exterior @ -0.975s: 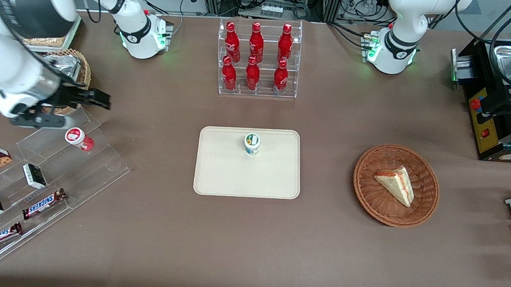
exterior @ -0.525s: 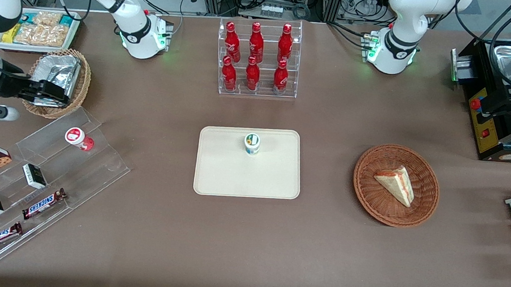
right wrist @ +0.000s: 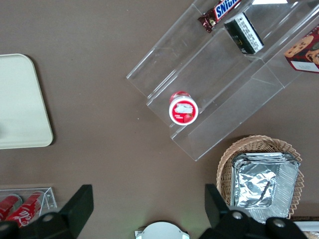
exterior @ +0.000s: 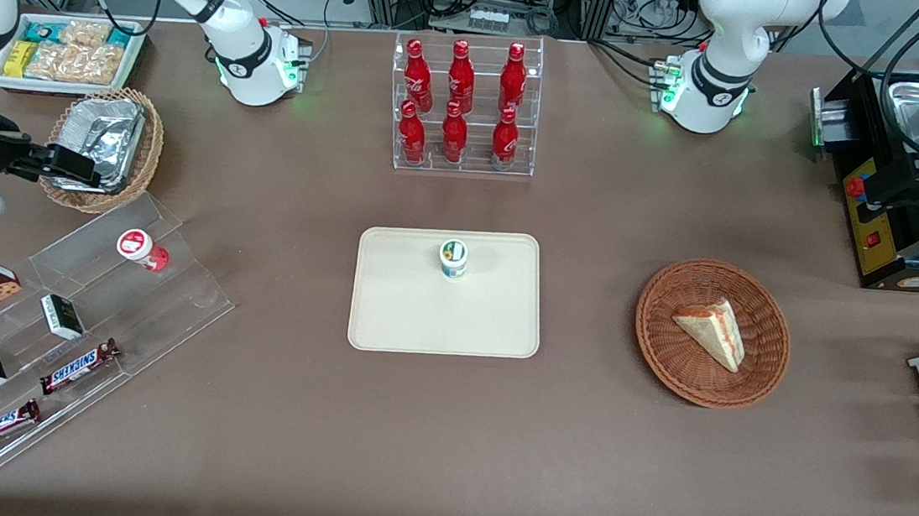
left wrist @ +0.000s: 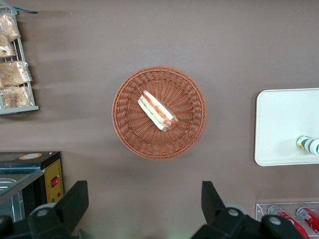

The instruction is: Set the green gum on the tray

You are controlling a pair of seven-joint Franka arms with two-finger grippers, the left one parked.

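Note:
The green gum (exterior: 453,257) stands upright on the cream tray (exterior: 412,312), in the part of it farther from the front camera, with nothing touching it. The left wrist view also catches the tray (left wrist: 281,124) and the green gum (left wrist: 306,145) at its rim side. My right gripper (exterior: 73,168) hangs high toward the working arm's end of the table, by the foil-filled wicker basket (exterior: 103,146), well away from the tray. In its own wrist view the gripper (right wrist: 147,205) is open, its fingers (right wrist: 75,206) wide apart over bare table. A corner of the tray (right wrist: 20,107) shows there too.
A red-lidded gum bottle (exterior: 142,248) stands on the clear stepped rack (exterior: 186,291), which also holds chocolate bars (exterior: 78,365) and small boxes. A rack of cola bottles (exterior: 461,106) stands farther back. A wicker basket (exterior: 760,380) with a sandwich lies toward the parked arm's end.
My right arm has drawn back and away from the stepped rack toward its end of the table, uncovering the foil basket. The green gum has stayed where it was on the tray.

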